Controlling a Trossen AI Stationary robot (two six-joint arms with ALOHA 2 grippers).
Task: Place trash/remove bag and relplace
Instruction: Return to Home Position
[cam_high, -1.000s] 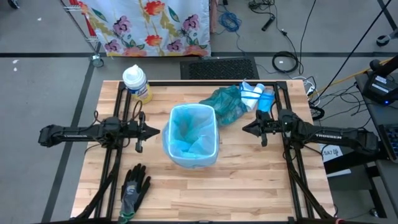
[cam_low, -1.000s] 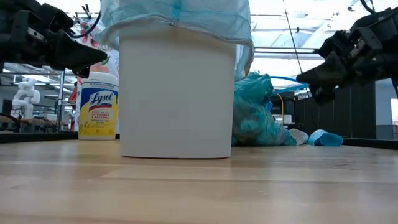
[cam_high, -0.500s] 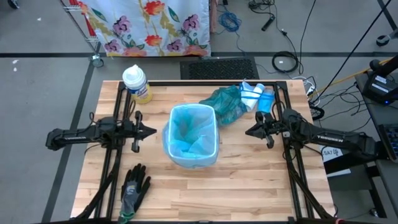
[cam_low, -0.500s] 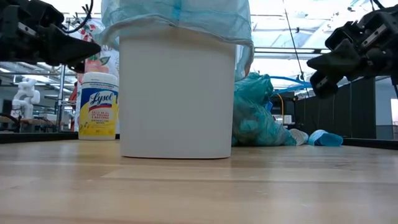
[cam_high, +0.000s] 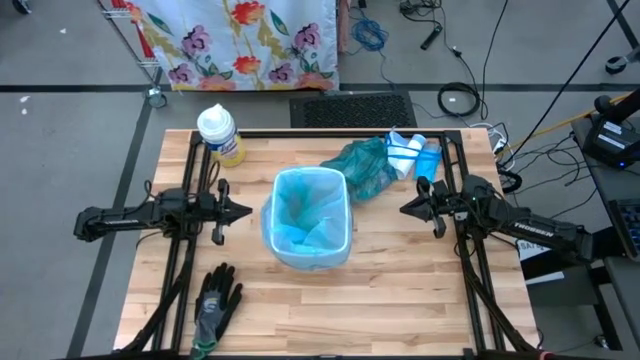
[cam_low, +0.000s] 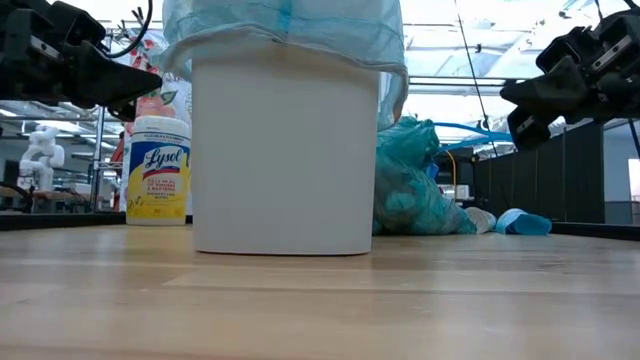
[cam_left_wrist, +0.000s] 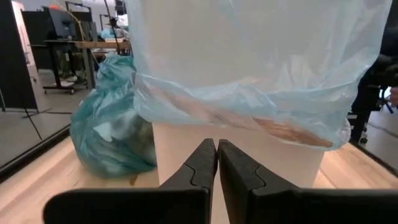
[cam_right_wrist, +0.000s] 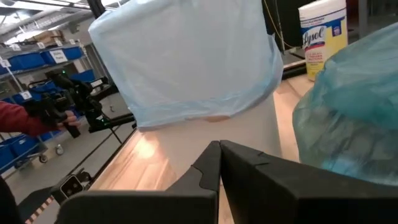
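A white bin (cam_high: 312, 250) stands on its base mid-table, lined with a light blue bag (cam_high: 310, 215) whose rim folds over the bin's edge (cam_left_wrist: 249, 68). Behind it to the right, a full teal bag (cam_high: 362, 167) lies on the table. The trash itself is hidden. My left gripper (cam_high: 246, 211) is shut and level at the bin's left, apart from it. My right gripper (cam_high: 405, 210) is shut at the bin's right, also apart. Both wrist views show shut fingers facing the bin wall.
A Lysol canister (cam_high: 218, 133) stands at the far left corner. A black-and-grey glove (cam_high: 216, 300) lies near the front left. Blue-and-white packets (cam_high: 415, 155) sit beside the full bag. A person's red sleeve (cam_right_wrist: 18, 118) shows beyond the table.
My right gripper has drawn back from the bin toward the table's right edge and risen a little, staying shut. The bin and both bags have not moved.
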